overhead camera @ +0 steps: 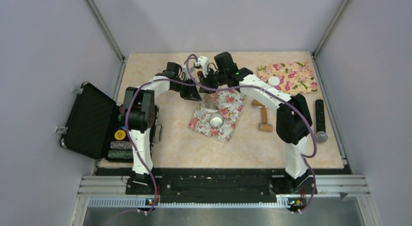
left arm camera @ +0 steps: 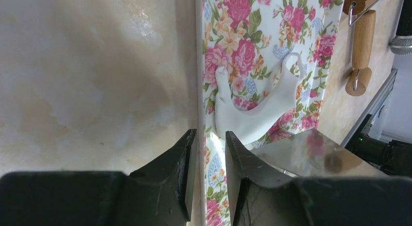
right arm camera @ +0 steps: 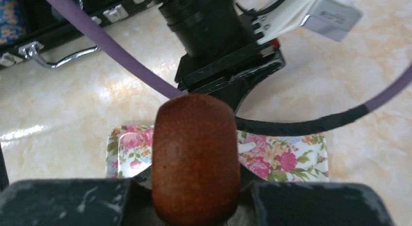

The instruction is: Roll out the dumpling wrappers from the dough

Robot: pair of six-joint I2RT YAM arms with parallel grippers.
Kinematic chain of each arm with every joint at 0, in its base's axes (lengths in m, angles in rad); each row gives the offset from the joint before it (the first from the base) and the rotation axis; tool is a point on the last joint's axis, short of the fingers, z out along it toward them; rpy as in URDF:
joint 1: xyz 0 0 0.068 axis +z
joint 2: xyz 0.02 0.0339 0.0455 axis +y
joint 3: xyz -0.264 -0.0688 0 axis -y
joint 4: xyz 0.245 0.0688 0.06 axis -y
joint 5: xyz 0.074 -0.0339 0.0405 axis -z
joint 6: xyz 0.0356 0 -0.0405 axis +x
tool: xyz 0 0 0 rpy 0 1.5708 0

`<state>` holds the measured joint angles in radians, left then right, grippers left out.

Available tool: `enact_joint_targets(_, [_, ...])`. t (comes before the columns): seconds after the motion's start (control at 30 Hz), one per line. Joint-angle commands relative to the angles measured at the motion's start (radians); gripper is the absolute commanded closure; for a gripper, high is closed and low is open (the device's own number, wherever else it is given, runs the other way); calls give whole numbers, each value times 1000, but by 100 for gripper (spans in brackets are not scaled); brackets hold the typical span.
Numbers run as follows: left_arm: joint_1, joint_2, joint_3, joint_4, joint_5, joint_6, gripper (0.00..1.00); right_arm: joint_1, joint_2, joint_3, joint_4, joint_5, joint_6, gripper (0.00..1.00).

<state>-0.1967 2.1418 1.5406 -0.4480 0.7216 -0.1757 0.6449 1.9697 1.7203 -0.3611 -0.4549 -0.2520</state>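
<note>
Brown cylinder (right arm camera: 196,158) blocks dough (left arm camera: 252,116), floral mat (right arm camera: 286,160).

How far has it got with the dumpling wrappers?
One flat wrapper lies finished on the far mat. The right gripper holds a wooden-handled metal cutter over the near mat, where the dough lies stretched and ragged, not yet rolled round.

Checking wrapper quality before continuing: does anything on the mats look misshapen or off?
Yes. The dough on the central floral mat is pulled into a ragged, lopsided shape with a thin curled strip along one edge, unlike the neat round wrapper on the far floral mat.
</note>
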Motion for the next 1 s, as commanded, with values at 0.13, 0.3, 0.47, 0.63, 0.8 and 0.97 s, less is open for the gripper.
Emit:
enact_joint_targets(0.13, [0,-2,-2,18,14,30,67,-10,38,137,-114,-192,-225,100])
enact_joint_targets(0.3, [0,11,3,15,11,30,67,-10,60,156,-169,-188,-313,100])
enact_joint_targets(0.47, [-1,27,6,15,14,25,66,-10,82,186,-228,-224,-334,100])
enact_joint_targets(0.63, [-1,30,6,16,13,25,67,-8,90,182,-227,-230,-339,100])
enact_joint_targets(0.8, [-3,35,5,15,15,25,66,-7,113,179,-226,-190,-353,100])
enact_joint_targets(0.97, [-12,42,9,11,-5,28,66,3,106,139,-173,-88,-369,100])
